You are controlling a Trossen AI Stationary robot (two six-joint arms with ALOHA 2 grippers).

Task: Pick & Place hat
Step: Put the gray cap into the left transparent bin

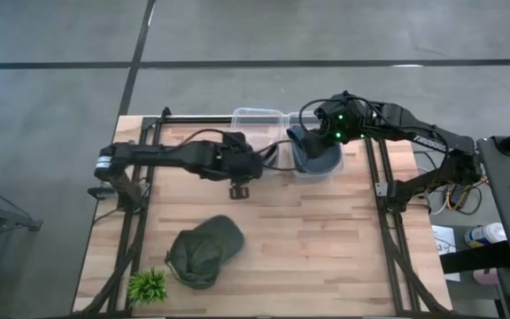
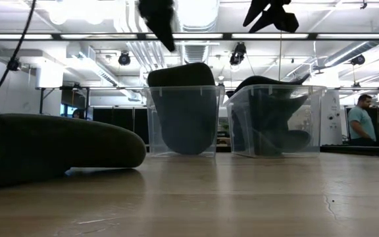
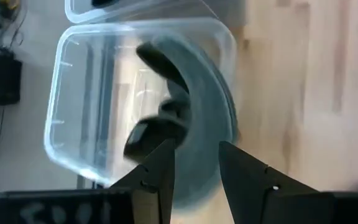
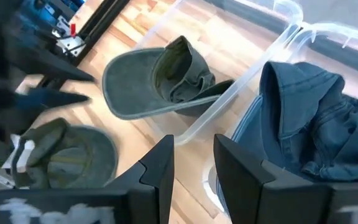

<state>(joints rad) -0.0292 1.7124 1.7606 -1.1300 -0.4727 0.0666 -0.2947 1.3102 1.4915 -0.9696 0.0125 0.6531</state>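
High view: green hat (image 1: pixel 204 251) lies on bench (image 1: pixel 326 257) well clear of 2 bins (image 1: pixel 259 117), low view: hats stand upright in both bins, left wrist: left gripper (image 3: pixel 196 163) open, empty, above a binned hat, right wrist: right gripper (image 4: pixel 193 158) open, empty, over blue hat (image 4: pixel 309 124).

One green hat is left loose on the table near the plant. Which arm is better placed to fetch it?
Probably the left. The green hat lies on the left arm's side, and the left gripper is open and empty. The right gripper is over the bins, farther away.
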